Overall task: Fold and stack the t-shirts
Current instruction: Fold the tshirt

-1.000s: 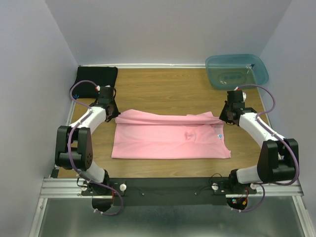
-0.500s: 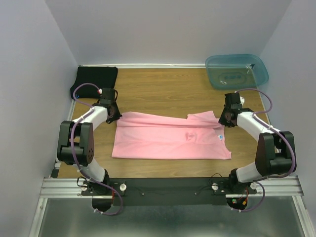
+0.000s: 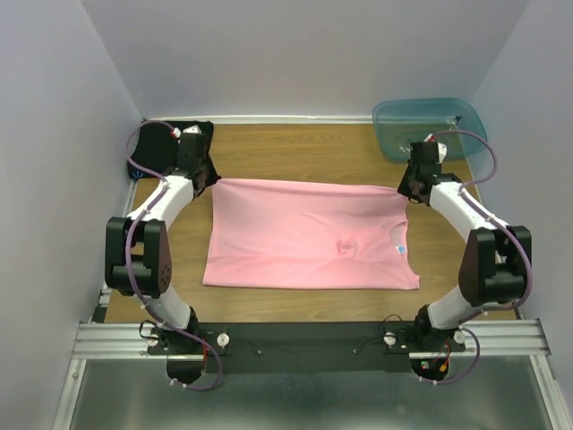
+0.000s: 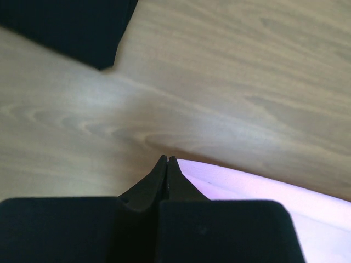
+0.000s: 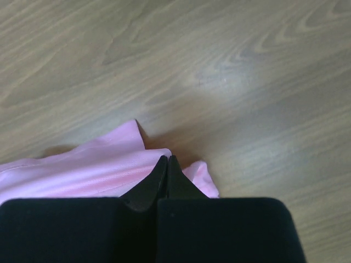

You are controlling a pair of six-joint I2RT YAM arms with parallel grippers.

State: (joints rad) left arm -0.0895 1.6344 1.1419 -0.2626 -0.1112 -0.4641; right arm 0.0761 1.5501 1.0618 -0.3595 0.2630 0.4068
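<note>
The light pink t-shirt point(image 3: 304, 235) is spread out over the middle of the wooden table, its far edge held up in the air and its small blue neck label point(image 3: 399, 250) at the right. My left gripper point(image 3: 208, 181) is shut on the shirt's far left corner; the left wrist view shows closed jaws point(image 4: 166, 159) at the pink edge point(image 4: 263, 192). My right gripper point(image 3: 407, 188) is shut on the far right corner, its jaws point(image 5: 166, 159) closed in bunched pink cloth point(image 5: 82, 164). The black t-shirt point(image 3: 161, 141) lies folded in the back left corner, partly behind the left arm; it also shows in the left wrist view point(image 4: 71, 27).
A translucent blue-green plastic bin point(image 3: 430, 126) stands at the back right corner, just behind the right arm. Grey walls close in the table at left, back and right. Bare wood point(image 3: 304, 152) runs between the shirt's far edge and the back wall.
Both grippers have moved away from the arm bases, pulling the folded-over far edge of the pink shirt back. The shirt is now open, its far edge still held above the table.
</note>
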